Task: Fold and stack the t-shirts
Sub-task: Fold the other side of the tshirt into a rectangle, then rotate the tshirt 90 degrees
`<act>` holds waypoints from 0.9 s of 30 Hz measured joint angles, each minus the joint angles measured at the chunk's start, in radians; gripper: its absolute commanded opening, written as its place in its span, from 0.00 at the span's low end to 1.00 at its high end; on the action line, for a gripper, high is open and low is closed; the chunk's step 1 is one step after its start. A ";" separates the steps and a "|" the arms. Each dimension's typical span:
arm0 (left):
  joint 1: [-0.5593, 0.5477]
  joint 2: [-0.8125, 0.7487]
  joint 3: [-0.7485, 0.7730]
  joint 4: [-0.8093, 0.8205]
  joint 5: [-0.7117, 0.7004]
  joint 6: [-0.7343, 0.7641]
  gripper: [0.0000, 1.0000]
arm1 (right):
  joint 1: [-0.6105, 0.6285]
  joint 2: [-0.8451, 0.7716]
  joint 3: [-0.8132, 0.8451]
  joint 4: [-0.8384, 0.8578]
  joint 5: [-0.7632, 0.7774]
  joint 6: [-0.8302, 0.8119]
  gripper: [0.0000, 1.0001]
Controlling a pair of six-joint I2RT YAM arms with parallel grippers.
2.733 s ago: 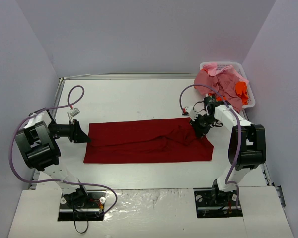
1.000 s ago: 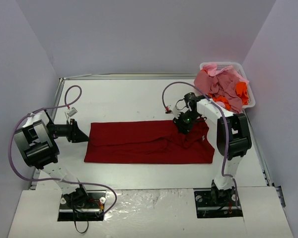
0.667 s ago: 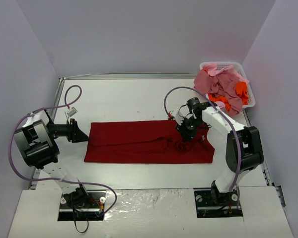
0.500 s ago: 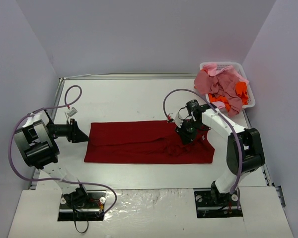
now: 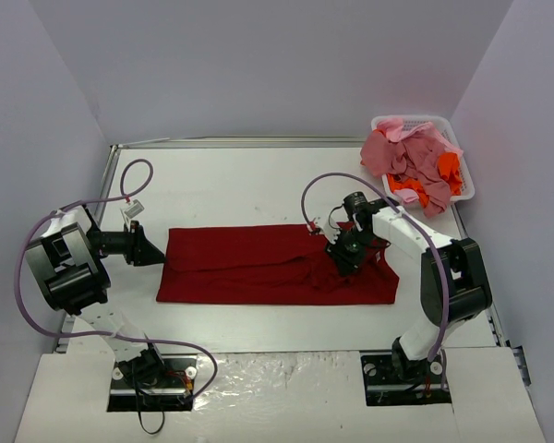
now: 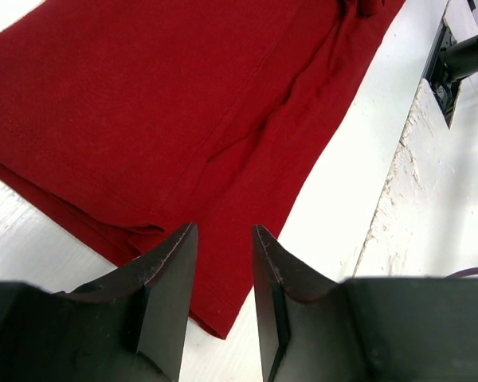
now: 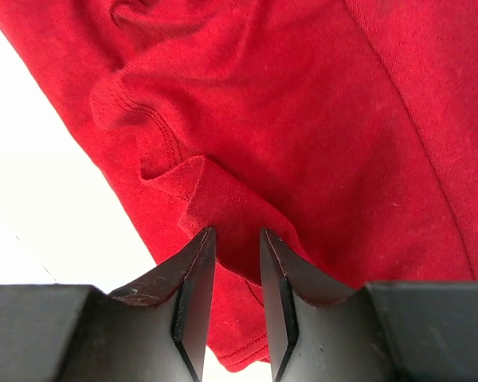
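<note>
Holds left fingers point(image 6: 163, 294) narrowly spread, empty, at the left edge of the large dark red cloth t-shirt point(image 5: 249, 263) flat on the white bench point(image 5: 240, 180), right fingers point(image 7: 195, 294) narrowly spread over its rumpled right part.

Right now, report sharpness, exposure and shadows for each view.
Top external: even soft light, all sharp, the dark red t-shirt nearly shadowless. Left wrist: weave crisp, the left gripper dark up close. Right wrist: folds sharp, the table beside the cloth blown out to white.
</note>
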 measured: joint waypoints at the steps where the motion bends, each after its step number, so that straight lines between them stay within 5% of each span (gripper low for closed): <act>1: 0.000 0.000 0.000 0.000 0.000 0.004 0.33 | 0.000 -0.001 -0.003 0.003 0.008 0.000 0.26; 17: 0.000 0.000 0.000 0.000 0.000 0.032 0.38 | -0.086 -0.064 -0.109 0.009 0.121 0.000 0.29; 19: 0.000 0.000 0.000 0.000 0.000 0.034 0.46 | -0.104 -0.067 -0.118 0.008 0.128 0.001 0.29; 26: 0.000 0.000 0.000 0.000 0.003 0.036 0.50 | -0.121 -0.068 -0.115 -0.012 0.138 0.001 0.32; 27: 0.000 0.000 0.000 0.000 0.003 0.036 0.63 | -0.121 -0.069 -0.111 -0.019 0.138 0.000 0.33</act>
